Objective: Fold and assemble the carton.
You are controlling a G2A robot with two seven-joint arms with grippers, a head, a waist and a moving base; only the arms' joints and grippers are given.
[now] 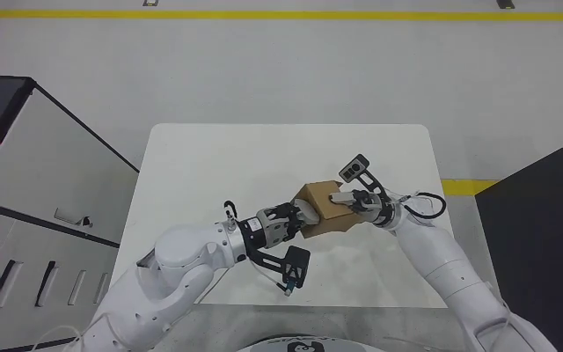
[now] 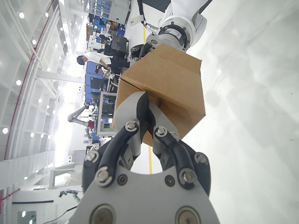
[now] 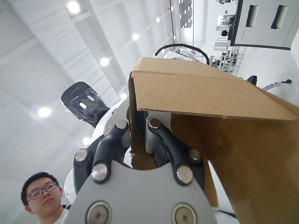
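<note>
Carton (image 1: 325, 207) held over worktop (image 1: 220, 158): left hand (image 2: 146, 103) pinches left edge, seemingly shallowly; right hand (image 3: 138, 124) clamps open wall. Uneven pull may slip or crush it.

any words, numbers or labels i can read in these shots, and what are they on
No text can be read in these shots.
carton: plain brown card on every face shown, no print.
cabinet: a small mark near a lower corner, too small to read.
sticker on the wrist of the right arm: blurred, cannot be read.
</note>
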